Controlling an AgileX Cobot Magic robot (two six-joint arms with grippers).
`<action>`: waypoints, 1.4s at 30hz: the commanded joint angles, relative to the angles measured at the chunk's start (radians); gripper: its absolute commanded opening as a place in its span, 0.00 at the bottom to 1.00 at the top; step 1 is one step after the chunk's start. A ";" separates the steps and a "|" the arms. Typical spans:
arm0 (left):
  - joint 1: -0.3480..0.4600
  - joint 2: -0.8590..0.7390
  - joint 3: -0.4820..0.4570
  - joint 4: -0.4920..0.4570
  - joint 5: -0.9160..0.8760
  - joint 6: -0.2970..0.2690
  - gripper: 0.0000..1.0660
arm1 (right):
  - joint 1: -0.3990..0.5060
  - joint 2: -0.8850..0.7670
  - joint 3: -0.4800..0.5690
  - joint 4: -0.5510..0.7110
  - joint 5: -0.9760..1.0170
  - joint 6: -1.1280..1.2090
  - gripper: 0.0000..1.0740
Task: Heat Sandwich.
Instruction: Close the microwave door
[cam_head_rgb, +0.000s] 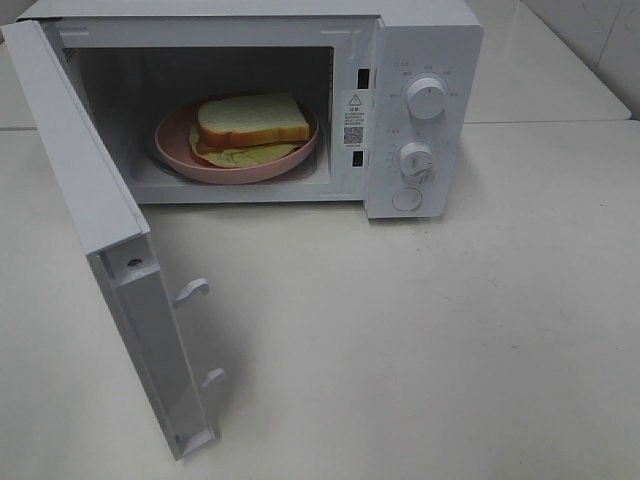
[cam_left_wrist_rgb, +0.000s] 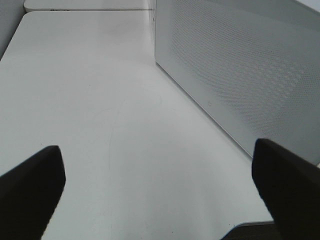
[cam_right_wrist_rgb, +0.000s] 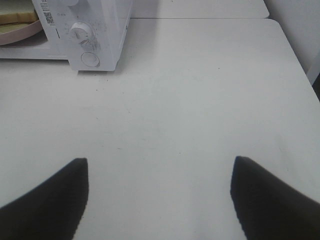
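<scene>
The sandwich (cam_head_rgb: 252, 122), white bread with tan crust and pale yellow-green filling, lies on a pink plate (cam_head_rgb: 180, 156) inside the white microwave (cam_head_rgb: 425, 40). The microwave door (cam_head_rgb: 95, 210) hangs wide open toward the front left. Neither arm shows in the exterior high view. My left gripper (cam_left_wrist_rgb: 157, 192) is open over bare table, with the door's perforated outer face (cam_left_wrist_rgb: 240, 70) beside it. Over bare table right of the microwave, my right gripper (cam_right_wrist_rgb: 159, 197) is open, and the sandwich edge (cam_right_wrist_rgb: 15, 16) and plate rim (cam_right_wrist_rgb: 20, 32) show at that view's corner.
The microwave's control panel carries two knobs (cam_head_rgb: 427, 98) (cam_head_rgb: 416, 158) and a round button (cam_head_rgb: 407, 199). Two latch hooks (cam_head_rgb: 192, 290) stick out of the open door's edge. A white table (cam_head_rgb: 420, 340) stretches in front and to the right. A tiled wall (cam_head_rgb: 600, 40) rises at far right.
</scene>
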 joint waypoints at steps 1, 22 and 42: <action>-0.004 -0.017 0.002 -0.002 -0.013 -0.004 0.90 | -0.007 -0.028 0.000 0.001 -0.009 -0.010 0.71; -0.004 -0.017 0.002 -0.040 -0.016 -0.004 0.90 | -0.007 -0.028 0.000 0.001 -0.009 -0.010 0.69; -0.004 0.326 -0.034 -0.031 -0.255 0.002 0.21 | -0.007 -0.028 0.000 0.001 -0.009 -0.010 0.69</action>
